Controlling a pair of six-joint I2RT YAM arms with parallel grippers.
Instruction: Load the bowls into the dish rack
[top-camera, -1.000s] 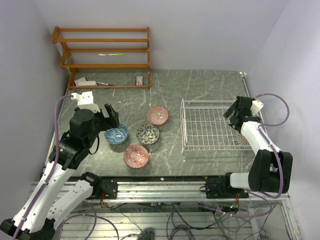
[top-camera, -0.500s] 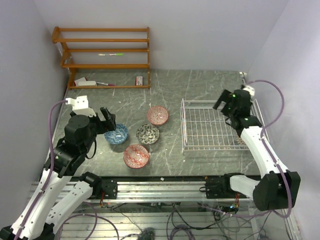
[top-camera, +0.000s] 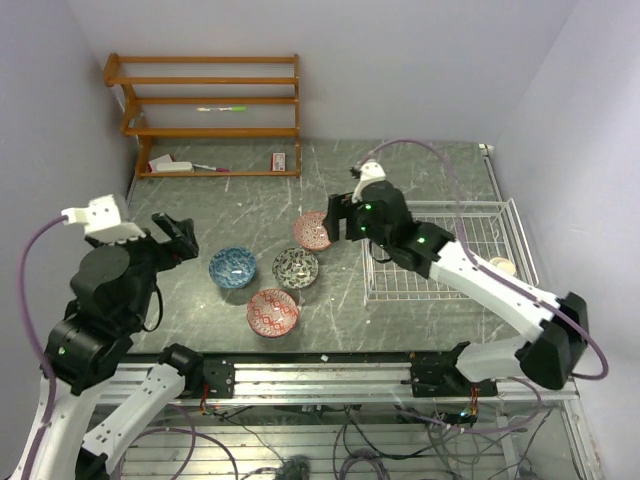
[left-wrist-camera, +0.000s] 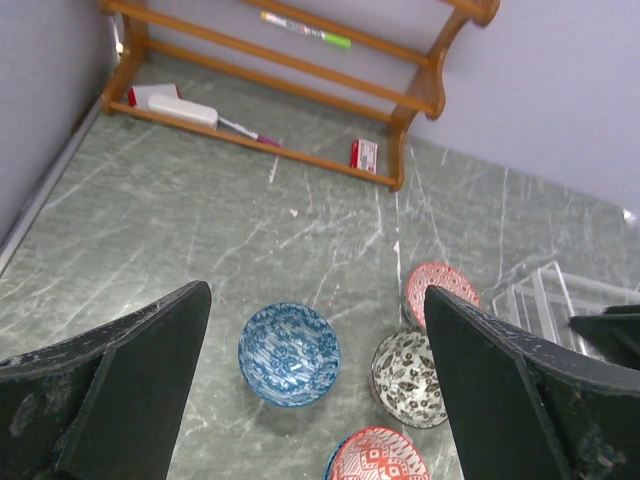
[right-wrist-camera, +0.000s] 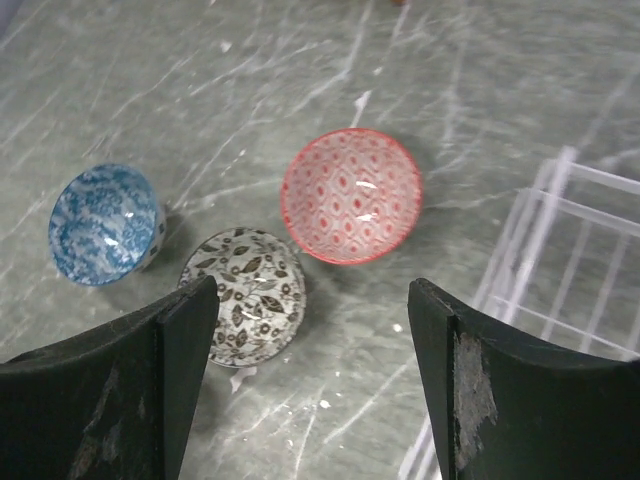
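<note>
Four bowls sit on the table left of the dish rack (top-camera: 470, 207): a blue bowl (top-camera: 232, 267), a black-and-white bowl (top-camera: 296, 268), a far red bowl (top-camera: 315, 231) and a near red bowl (top-camera: 272, 312). A beige bowl (top-camera: 503, 266) shows at the rack's right side; I cannot tell if it is inside. My right gripper (top-camera: 340, 222) is open and empty above the far red bowl (right-wrist-camera: 352, 195) and the black-and-white bowl (right-wrist-camera: 243, 295). My left gripper (top-camera: 175, 235) is open and empty, high and left of the blue bowl (left-wrist-camera: 289, 353).
An orange wooden shelf (top-camera: 210, 110) stands at the back left with a pen, a small box and a white object on it. Walls close in on the left, back and right. My right arm stretches across the rack's left half.
My right arm has swung left from the rack's right side to over the far red bowl. My left gripper has drawn back to the left, away from the blue bowl.
</note>
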